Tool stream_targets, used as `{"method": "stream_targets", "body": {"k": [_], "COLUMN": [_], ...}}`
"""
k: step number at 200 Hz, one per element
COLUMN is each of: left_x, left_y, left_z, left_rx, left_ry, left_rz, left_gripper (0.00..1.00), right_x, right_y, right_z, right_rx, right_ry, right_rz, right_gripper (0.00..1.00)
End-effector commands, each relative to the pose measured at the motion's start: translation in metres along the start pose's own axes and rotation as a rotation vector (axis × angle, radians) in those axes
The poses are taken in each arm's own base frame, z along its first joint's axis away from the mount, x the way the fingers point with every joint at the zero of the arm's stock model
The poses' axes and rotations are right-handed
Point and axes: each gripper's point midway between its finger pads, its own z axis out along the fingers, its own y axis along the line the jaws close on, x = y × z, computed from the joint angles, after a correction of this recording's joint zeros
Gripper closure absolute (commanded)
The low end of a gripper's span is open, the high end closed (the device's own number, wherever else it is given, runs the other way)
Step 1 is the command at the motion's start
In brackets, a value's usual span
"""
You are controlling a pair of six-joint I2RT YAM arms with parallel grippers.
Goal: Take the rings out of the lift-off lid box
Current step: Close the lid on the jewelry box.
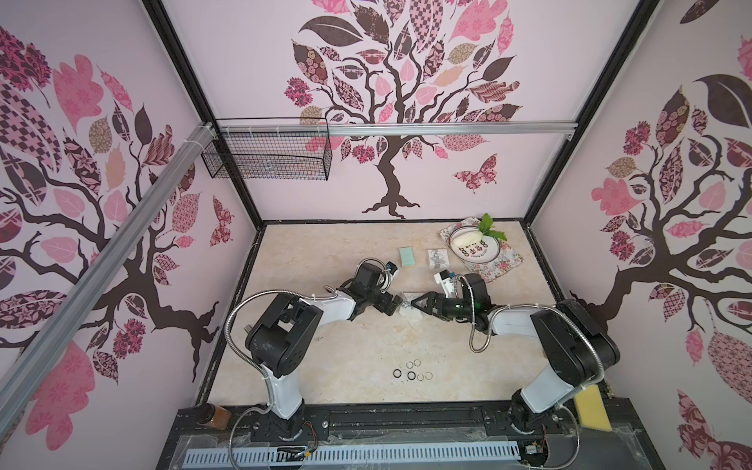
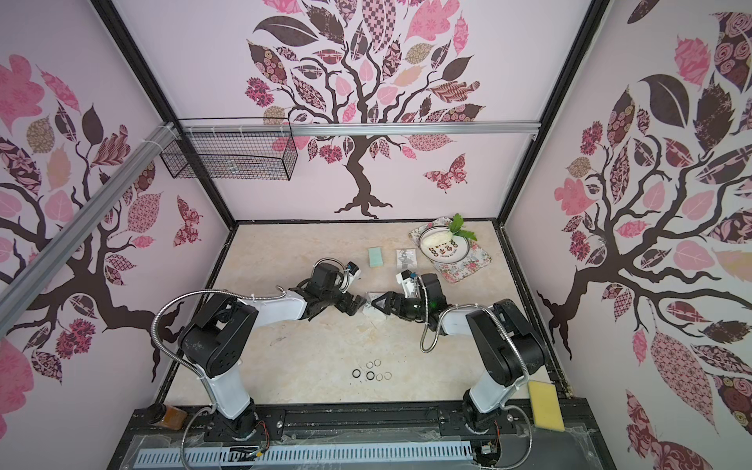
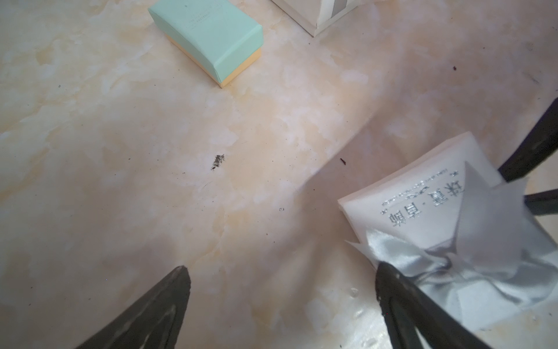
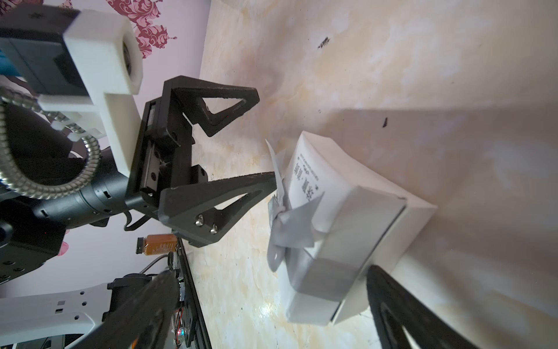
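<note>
The lift-off lid box (image 1: 411,314) is white with a silver ribbon bow and sits mid-table with its lid on, slightly askew (image 4: 347,223). My left gripper (image 1: 396,303) stands open beside it, and one finger (image 3: 389,284) is at the bow (image 3: 422,260). From the other side my right gripper (image 1: 419,303) is open, the box's near end between its spread fingers (image 4: 389,302). The rings (image 1: 412,371) lie loose on the table near the front: two black ones (image 2: 356,373) and several thin pale ones (image 2: 377,361), far from both grippers.
A mint box (image 1: 407,257) and a patterned white box (image 1: 437,258) stand behind the arms. A plate (image 1: 488,254) on a floral cloth (image 1: 502,266) fills the back right. An amber jar (image 1: 213,415) and a yellow sponge (image 1: 592,409) sit at the front rail.
</note>
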Motion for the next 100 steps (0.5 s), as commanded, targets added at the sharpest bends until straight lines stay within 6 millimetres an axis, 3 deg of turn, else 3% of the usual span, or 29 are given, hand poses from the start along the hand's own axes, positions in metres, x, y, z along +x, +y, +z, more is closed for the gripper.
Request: {"method": "stream_targets", "body": {"k": [1, 100], "left_x": [-0.014, -0.012], "left_y": [-0.008, -0.019], "left_z": [0.002, 0.002], "left_rx": [0.027, 0.048], "left_ry": [-0.033, -0.030], "left_rz": [0.015, 0.022], "left_gripper": [0.02, 0.02], "right_x": [-0.008, -0.012], "right_y": [0.005, 0.007], "right_z": [0.003, 0.006], "right_rx": [-0.021, -0.035], "right_ry": [-0.006, -0.008], "right_rz": [0.031, 0.033], "right_gripper": [0.00, 0.00]}}
